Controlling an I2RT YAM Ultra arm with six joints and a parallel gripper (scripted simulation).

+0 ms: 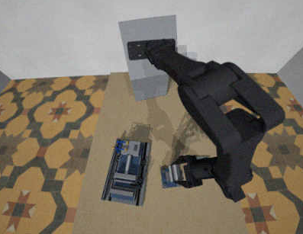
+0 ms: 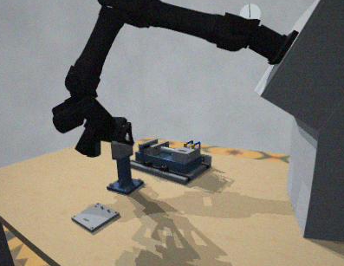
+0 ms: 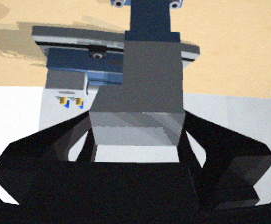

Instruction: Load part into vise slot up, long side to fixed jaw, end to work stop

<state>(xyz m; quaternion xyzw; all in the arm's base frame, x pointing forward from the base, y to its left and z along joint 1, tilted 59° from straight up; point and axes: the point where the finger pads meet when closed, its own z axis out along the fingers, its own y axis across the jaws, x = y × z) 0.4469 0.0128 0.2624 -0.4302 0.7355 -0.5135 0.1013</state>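
The grey part (image 2: pixel 122 148) sits at the top of the blue V-block stand (image 2: pixel 125 172), to the left of the vise (image 2: pixel 171 160). My gripper (image 2: pixel 120 137) is shut on the part, coming down onto it from the left. In the wrist view the part (image 3: pixel 139 118) lies between my two dark fingers, with the V-block post (image 3: pixel 149 6) just beyond it and the vise (image 3: pixel 83 56) further off to the left. In the overhead view my gripper (image 1: pixel 182 174) holds the part (image 1: pixel 172 173) over the V-block, right of the vise (image 1: pixel 124 171). I cannot tell which way the slot faces.
The grey infeed plate (image 2: pixel 95 217) lies bare near the table's front edge. A large grey mounting block (image 2: pixel 316 146) stands on the right and carries the arm's base. The vise jaws stand open.
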